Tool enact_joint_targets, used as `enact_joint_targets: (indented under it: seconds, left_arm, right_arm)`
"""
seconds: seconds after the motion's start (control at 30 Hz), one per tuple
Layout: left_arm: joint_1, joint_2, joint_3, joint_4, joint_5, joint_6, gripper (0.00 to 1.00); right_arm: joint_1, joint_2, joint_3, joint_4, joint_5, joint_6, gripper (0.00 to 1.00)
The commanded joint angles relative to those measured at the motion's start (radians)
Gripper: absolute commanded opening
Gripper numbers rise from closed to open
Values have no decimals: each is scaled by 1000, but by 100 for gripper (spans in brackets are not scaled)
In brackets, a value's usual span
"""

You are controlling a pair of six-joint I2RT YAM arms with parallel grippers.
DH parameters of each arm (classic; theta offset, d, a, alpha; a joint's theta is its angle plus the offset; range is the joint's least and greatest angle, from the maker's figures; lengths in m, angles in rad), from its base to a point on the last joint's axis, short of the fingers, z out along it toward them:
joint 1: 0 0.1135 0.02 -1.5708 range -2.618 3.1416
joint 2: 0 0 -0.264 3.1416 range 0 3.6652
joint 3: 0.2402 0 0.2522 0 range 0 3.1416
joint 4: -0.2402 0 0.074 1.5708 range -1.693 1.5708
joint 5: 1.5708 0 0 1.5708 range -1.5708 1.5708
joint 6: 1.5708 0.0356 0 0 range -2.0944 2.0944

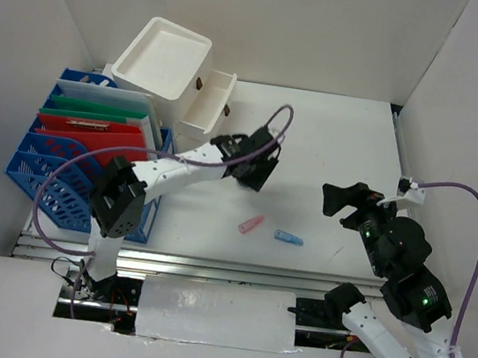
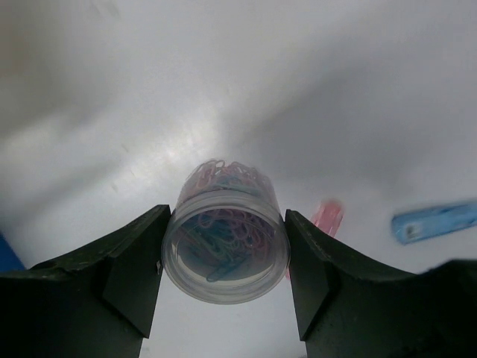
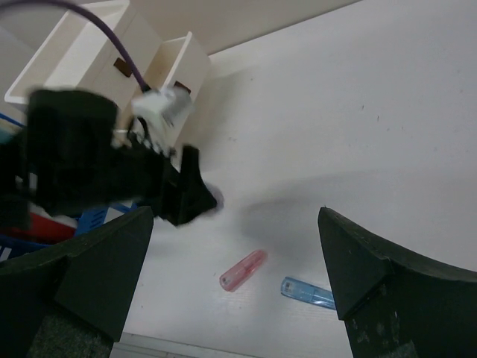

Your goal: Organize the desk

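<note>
The left pincer clamped the jar between its tips; the smooth round wall might slip free. The right pincer gaped empty.

The right hand holds its dark fingers spread wide above the white worktop. Between them lie a pink piece and a blue piece, near each other but apart. Farther ahead to the left, the blurred black left hand hangs in front of a white box with brown knobs.
</note>
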Motion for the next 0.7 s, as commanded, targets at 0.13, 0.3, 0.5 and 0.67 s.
enact_joint_targets:
  seconds: [0.13,0.3,0.5,0.67]
  left_arm:
    - [215,88,560,-188,-45,94,19]
    - [363,176,744,-194,-27,101,21]
    - [442,177,662,-26,-31,143,23]
    - [468,209,633,21,-40,151,33]
  right_arm:
    - [1,35,9,21,-7,-25,100]
    - [0,32,-11,57,-46,-27,100]
    - [0,45,2,46,-66,-44,100]
    - [0,29,-3,54,-83,-50,100]
